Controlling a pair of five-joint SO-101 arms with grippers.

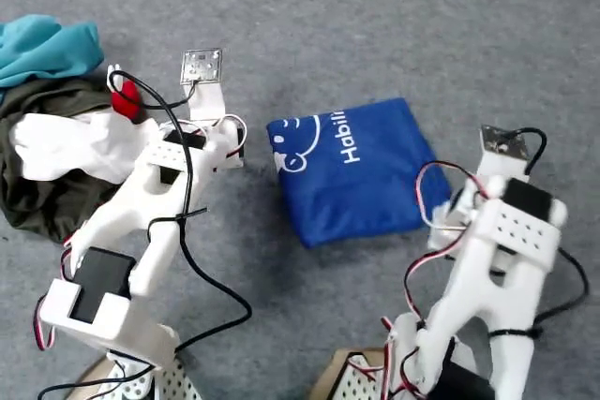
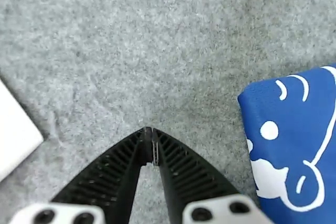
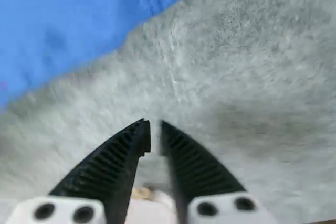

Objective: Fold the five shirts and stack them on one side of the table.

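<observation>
A blue shirt lies folded into a square in the middle of the grey felt table. At the left edge sits a loose pile: a teal shirt, a white shirt, a dark olive shirt and a bit of red cloth. My left arm stands between the pile and the blue shirt. The left gripper is shut and empty over bare felt, beside the blue shirt's printed corner. My right arm is at the blue shirt's right side. The right gripper is slightly open and empty above the felt, just off the blue shirt's edge.
Both arm bases and a perforated mount take up the front edge. A small metal plate sticks out beyond the left arm's wrist. A white edge shows beside the left gripper. Bare felt stretches along the far side.
</observation>
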